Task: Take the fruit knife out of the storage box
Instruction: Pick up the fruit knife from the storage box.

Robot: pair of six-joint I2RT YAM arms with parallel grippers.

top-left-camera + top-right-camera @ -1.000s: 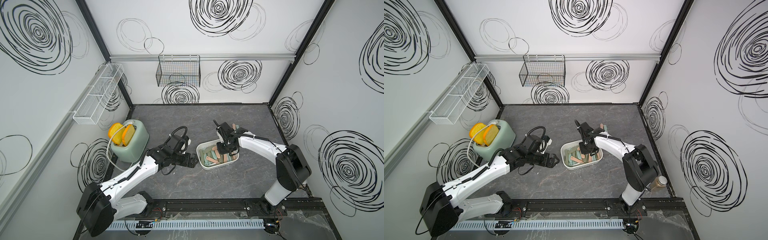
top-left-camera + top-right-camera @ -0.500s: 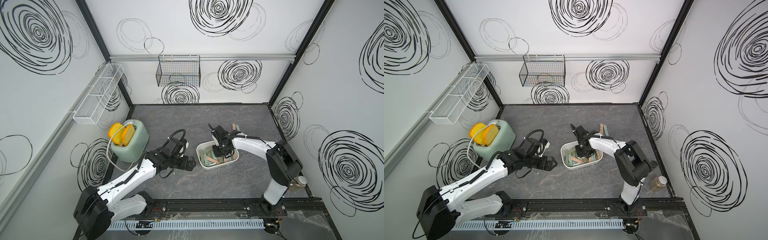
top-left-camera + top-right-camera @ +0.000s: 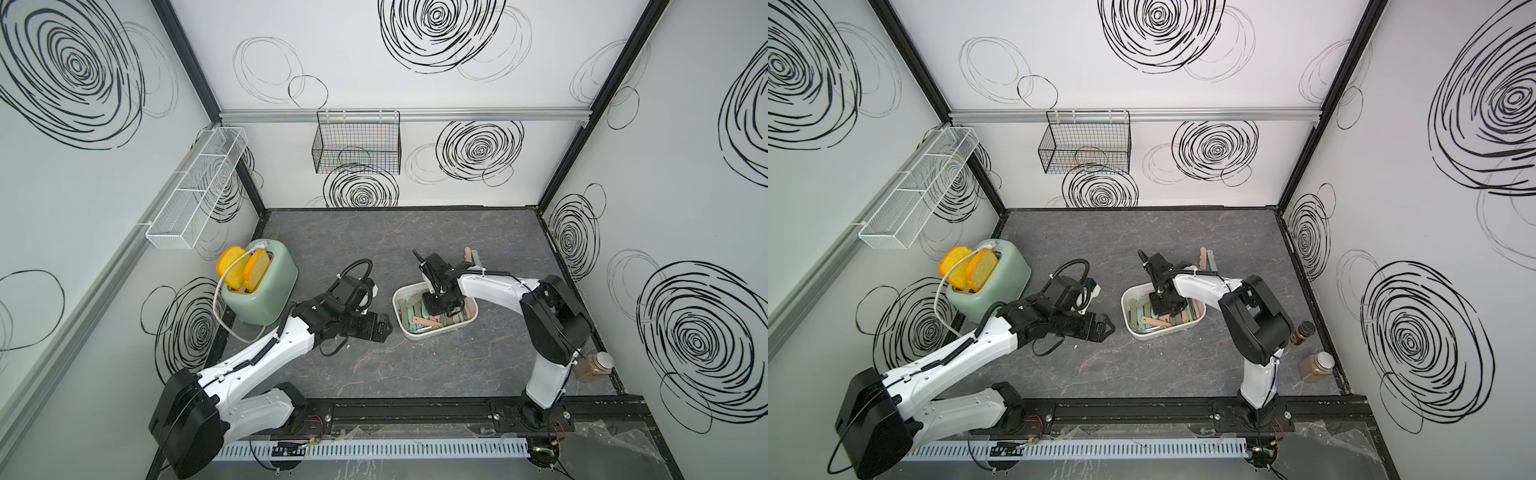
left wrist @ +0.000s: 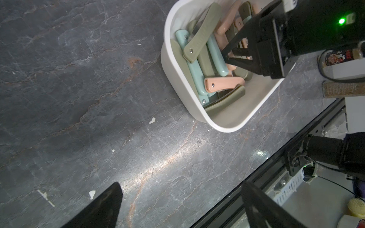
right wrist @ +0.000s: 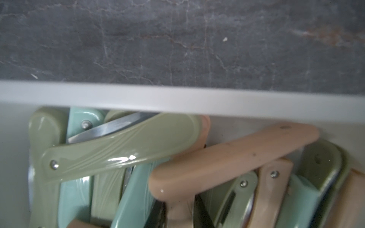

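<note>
The white storage box (image 3: 399, 308) (image 3: 1126, 312) (image 4: 165, 59) sits mid-table and holds several folding fruit knives with green, teal and pink handles. My right gripper (image 3: 438, 309) (image 3: 1165, 309) (image 4: 229, 57) reaches down inside it. In the right wrist view its dark fingers (image 5: 201, 211) press on both sides of a pink fruit knife (image 5: 227, 158) that lies slanted on top of the pile, below the box rim (image 5: 177, 98). My left gripper (image 3: 384, 328) (image 3: 1106, 328) (image 4: 182, 187) hovers open over bare table just left of the box, holding nothing.
Two more knives (image 3: 470, 255) (image 3: 1206, 257) lie on the table behind the box. A green toaster (image 3: 266, 291) with bread stands at the left, spice jars (image 3: 1316, 365) at the front right. A black wire basket (image 3: 357, 145) and a white one (image 3: 199, 191) hang on the walls.
My right gripper has sunk lower into the box, shifted slightly left, and narrowed its jaws onto the pink knife. The left arm has drifted a little toward the front.
</note>
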